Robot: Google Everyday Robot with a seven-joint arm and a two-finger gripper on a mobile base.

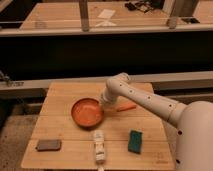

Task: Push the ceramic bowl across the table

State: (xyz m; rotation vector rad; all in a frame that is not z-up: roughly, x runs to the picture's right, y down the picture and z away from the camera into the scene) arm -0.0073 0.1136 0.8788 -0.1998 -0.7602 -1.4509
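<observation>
The ceramic bowl (87, 111), round, shallow and orange-red, sits near the middle of the light wooden table (60, 131). My white arm reaches in from the right and bends down at the bowl's right rim. The gripper (103, 104) is at that rim, touching or nearly touching the bowl, hidden behind the wrist.
A thin orange stick-like object (126, 107) lies just right of the bowl. A green sponge block (135, 140) sits at the front right, a white tube-like object (99, 146) at the front middle, a dark flat block (48, 145) at the front left. A long bench (100, 20) runs behind.
</observation>
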